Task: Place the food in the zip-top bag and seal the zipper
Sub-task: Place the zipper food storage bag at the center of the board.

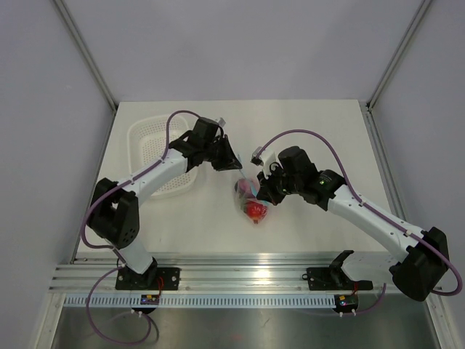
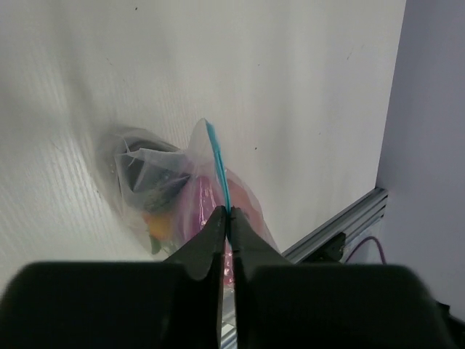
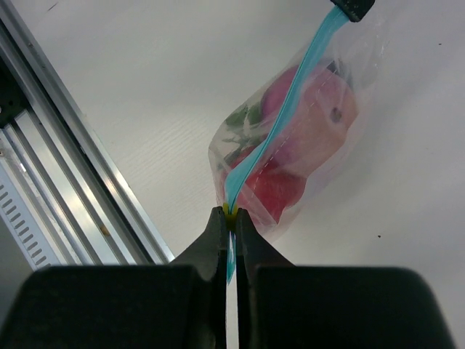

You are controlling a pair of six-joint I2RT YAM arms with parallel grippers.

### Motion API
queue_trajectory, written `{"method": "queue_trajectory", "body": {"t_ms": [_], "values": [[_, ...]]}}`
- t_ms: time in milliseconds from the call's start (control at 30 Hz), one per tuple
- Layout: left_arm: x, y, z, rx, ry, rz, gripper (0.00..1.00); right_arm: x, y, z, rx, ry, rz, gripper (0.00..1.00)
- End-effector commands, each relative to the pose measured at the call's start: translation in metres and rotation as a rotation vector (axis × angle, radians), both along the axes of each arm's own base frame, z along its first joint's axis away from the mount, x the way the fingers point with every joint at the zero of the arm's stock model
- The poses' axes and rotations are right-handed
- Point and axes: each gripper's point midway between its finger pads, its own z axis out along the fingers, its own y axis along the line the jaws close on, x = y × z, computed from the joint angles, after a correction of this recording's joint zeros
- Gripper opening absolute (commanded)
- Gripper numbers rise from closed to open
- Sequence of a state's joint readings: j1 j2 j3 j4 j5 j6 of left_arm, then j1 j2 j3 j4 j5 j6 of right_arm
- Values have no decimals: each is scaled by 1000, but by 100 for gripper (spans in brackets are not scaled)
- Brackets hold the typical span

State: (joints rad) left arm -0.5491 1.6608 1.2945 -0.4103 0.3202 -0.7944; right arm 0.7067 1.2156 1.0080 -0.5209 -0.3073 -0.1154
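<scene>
The clear zip-top bag (image 1: 251, 199) hangs between my two grippers at the table's middle, and the food is inside it. The right wrist view shows the red piece (image 3: 276, 190), the pink piece (image 3: 323, 109) and the green leafy piece (image 3: 242, 118) through the plastic. The blue zipper (image 3: 287, 109) runs taut from one gripper to the other. My right gripper (image 3: 232, 212) is shut on one end of the zipper. My left gripper (image 2: 227, 212) is shut on the other end of the zipper (image 2: 218, 166), with the bag (image 2: 156, 185) hanging past it.
A white perforated basket (image 1: 158, 156) stands at the back left, under the left arm. An aluminium rail (image 1: 240, 276) runs along the table's near edge. Grey walls close in the sides and back.
</scene>
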Motion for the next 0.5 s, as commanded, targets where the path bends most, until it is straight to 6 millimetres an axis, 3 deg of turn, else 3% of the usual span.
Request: {"method": "queue_trajectory", "body": {"t_ms": [0, 100, 267, 467], "values": [[10, -14, 22, -53, -74, -38, 0, 9, 6, 18, 44, -45, 0, 0], [11, -11, 34, -58, -116, -45, 0, 8, 3, 17, 26, -32, -13, 0], [23, 12, 49, -17, -206, 39, 0, 3, -5, 19, 12, -29, -28, 0], [30, 28, 52, 37, -234, 76, 0, -6, -12, 15, 10, -6, -46, 0]]}}
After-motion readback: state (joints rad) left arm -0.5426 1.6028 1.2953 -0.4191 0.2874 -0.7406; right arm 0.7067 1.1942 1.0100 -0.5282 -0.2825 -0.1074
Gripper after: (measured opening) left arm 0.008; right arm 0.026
